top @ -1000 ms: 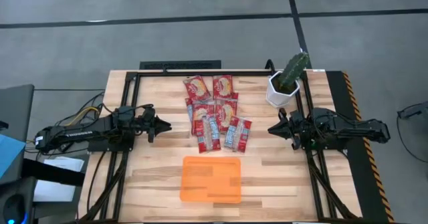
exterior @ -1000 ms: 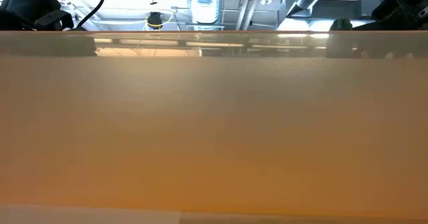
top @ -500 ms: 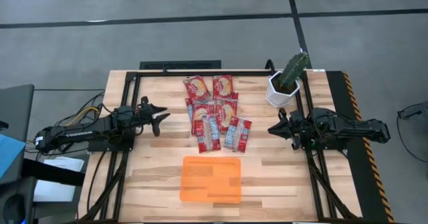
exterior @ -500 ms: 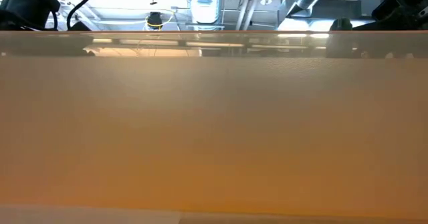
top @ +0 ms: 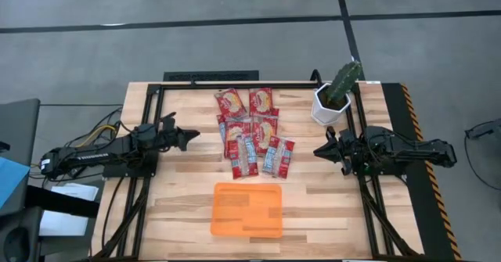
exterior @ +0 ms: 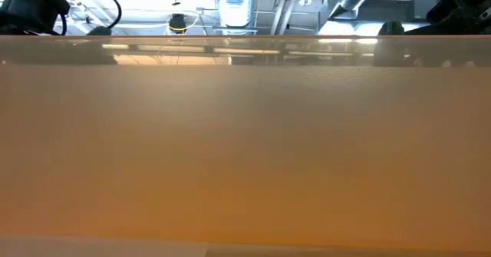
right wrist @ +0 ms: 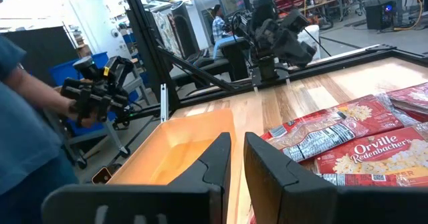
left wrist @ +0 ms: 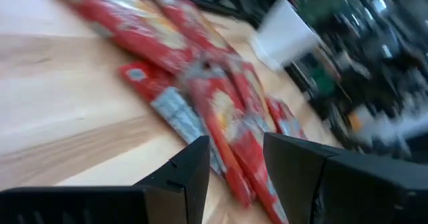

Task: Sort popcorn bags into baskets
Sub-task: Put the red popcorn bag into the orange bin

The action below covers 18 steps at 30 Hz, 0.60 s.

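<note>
High view shows me glossy, crinkled popcorn bags (top: 252, 131) lying flat between both empty grippers — left gripper (top: 190, 135) and right gripper (top: 319, 150) each slightly spread — smooth orange tray (top: 246, 209) nearby.

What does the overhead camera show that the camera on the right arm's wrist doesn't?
Only the overhead view shows the whole table, the white pot with cactus and the right arm waiting at the table's right edge with its gripper.

Only the right wrist view shows the room beyond, with a person's sleeve at a handheld controller.

Both show the popcorn bags lying loose on the wood, the empty orange tray and the left gripper near the bags.
</note>
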Available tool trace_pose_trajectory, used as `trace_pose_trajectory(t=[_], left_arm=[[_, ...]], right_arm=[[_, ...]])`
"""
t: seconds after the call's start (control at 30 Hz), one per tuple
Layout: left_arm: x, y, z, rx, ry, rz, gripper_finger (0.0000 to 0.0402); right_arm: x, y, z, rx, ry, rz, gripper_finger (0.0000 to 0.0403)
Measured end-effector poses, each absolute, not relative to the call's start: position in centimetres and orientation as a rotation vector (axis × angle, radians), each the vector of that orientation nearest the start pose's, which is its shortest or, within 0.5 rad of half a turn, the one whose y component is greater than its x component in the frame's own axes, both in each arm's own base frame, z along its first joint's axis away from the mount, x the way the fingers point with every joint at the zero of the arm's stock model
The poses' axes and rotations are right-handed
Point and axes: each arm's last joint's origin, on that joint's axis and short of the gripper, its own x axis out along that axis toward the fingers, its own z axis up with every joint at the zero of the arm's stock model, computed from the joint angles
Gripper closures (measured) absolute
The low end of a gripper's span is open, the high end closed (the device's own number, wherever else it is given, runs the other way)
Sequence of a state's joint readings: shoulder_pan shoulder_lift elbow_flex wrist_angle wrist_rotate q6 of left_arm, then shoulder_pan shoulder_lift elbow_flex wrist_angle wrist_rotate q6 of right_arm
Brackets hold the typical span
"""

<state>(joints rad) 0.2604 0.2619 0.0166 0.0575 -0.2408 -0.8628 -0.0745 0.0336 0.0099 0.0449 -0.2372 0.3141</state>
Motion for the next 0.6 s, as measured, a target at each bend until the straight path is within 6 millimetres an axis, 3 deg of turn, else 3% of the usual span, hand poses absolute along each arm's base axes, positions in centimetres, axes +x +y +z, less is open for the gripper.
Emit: trace_pose_trajectory(t=[0.17,0.37,0.6], left_arm=[[10.4,3.8,15.3,-0.975,-0.147,0.667,0.0271],[10.2,4.1,15.4,-0.923,-0.189,0.757,0.0271],[10.1,4.2,15.4,-0.982,-0.254,0.81,0.0271]], right_arm=[[9.9,-0.1,16.9,0.309,-0.002,0.165,0.0335],[9.9,-0.1,17.2,0.311,-0.029,0.17,0.0335],[9.8,0.0,18.0,0.485,-0.098,0.195,0.0335]])
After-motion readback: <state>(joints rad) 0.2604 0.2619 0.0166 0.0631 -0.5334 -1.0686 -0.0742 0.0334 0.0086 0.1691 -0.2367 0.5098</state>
